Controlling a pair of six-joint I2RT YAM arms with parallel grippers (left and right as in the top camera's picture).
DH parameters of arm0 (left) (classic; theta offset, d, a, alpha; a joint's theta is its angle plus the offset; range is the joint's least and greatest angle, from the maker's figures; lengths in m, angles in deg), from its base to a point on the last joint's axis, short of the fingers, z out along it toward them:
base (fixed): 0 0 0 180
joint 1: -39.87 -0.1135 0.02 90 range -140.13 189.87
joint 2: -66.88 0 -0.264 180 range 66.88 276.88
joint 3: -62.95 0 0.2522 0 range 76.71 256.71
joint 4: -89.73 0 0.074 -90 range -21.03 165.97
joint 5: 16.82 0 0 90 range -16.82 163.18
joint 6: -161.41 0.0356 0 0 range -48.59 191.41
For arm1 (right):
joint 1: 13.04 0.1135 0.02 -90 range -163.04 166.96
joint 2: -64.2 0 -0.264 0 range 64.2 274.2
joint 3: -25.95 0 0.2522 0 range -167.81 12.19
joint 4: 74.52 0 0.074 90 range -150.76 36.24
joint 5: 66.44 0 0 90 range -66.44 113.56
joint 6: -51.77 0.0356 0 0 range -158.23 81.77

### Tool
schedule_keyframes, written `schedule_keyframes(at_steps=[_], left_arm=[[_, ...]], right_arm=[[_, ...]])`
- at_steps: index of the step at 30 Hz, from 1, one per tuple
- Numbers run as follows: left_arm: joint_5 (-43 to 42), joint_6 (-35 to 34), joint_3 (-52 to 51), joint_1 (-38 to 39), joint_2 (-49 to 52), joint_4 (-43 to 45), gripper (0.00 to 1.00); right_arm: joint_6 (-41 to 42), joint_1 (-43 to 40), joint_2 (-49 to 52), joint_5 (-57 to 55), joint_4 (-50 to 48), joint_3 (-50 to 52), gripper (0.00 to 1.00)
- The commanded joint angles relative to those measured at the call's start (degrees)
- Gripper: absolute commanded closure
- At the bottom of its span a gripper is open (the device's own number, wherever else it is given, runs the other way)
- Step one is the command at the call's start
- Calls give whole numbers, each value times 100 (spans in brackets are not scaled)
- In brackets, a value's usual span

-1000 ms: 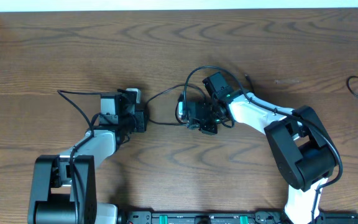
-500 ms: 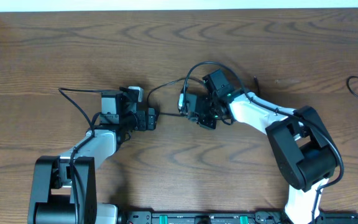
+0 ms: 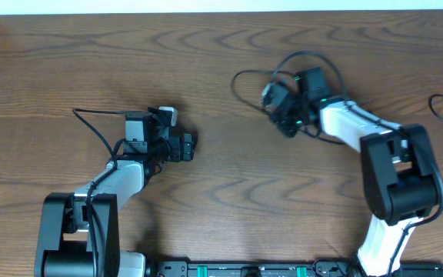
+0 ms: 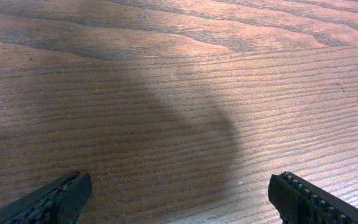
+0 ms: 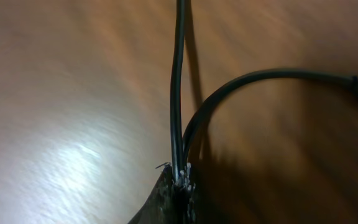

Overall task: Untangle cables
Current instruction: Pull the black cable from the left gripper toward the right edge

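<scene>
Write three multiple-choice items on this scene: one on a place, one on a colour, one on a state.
1. The loose cord that no gripper holds lies:
A. between the two grippers
B. at the far right edge of the table
C. under the left arm

2. The cable in the right gripper is:
A. white
B. red
C. black

3. The left gripper is:
A. open and empty
B. shut on a cable
C. shut on nothing

Answers:
1 B: the overhead view shows the cord at the right border, far from both grippers.
2 C: the right wrist view shows two black strands running out from the pinched fingertips.
3 A: the left wrist view shows the fingers wide apart, with only bare wood between them.
</scene>
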Motion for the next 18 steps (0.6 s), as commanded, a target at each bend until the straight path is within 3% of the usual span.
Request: schedule_keyframes(at_steps=[1,18], left_arm=[[332,-114,-243,-57,284,-208,3],[332,-116,-243,-55,284,-280,3]], right_arm=[[181,-592,271,-730,120,195,97],[498,-3355,271,-730,-789,195,91]])
